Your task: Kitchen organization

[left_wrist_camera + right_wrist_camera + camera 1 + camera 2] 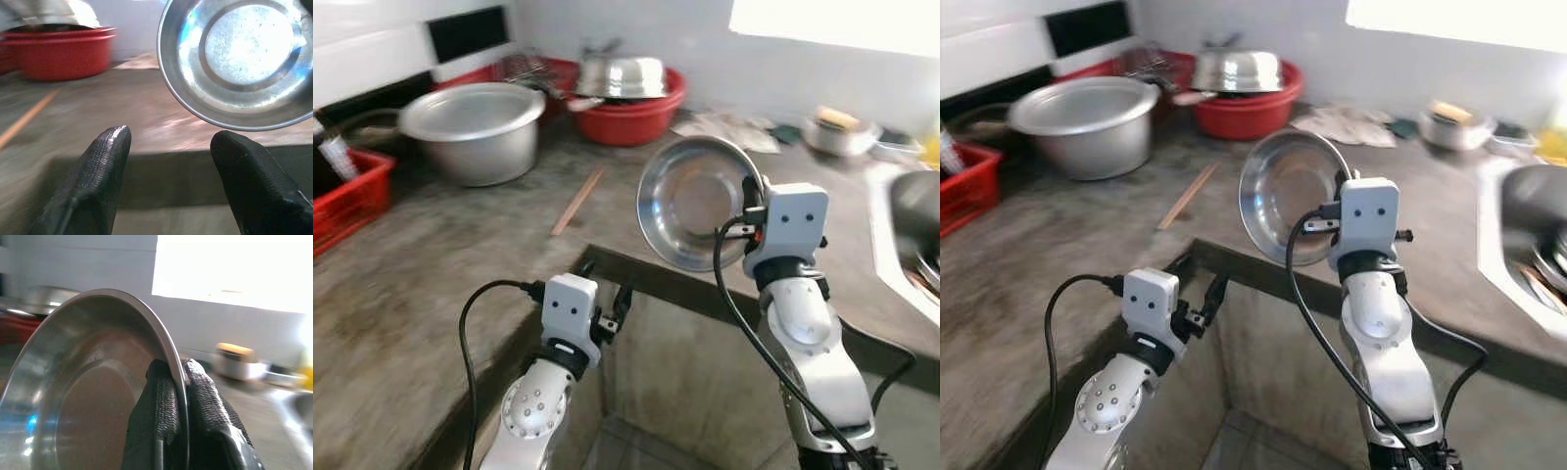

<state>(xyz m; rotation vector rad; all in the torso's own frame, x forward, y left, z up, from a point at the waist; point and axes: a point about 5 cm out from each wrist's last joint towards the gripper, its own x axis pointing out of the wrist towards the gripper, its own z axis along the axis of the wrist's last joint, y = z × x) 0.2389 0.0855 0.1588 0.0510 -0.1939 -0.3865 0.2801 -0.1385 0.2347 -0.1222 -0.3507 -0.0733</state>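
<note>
Steel plate point(690, 201): round, shallow, shiny, raised rim. Held on edge, nearly vertical, hollow face toward the robot, above the counter point(431, 255) corner; rim pinched by right gripper point(177, 382).

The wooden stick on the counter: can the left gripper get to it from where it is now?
Probably yes. The left gripper is open and empty at the counter's edge, and the wooden stick lies on bare counter ahead of it with nothing between. The steel plate held by the right gripper stands off to the side.
</note>
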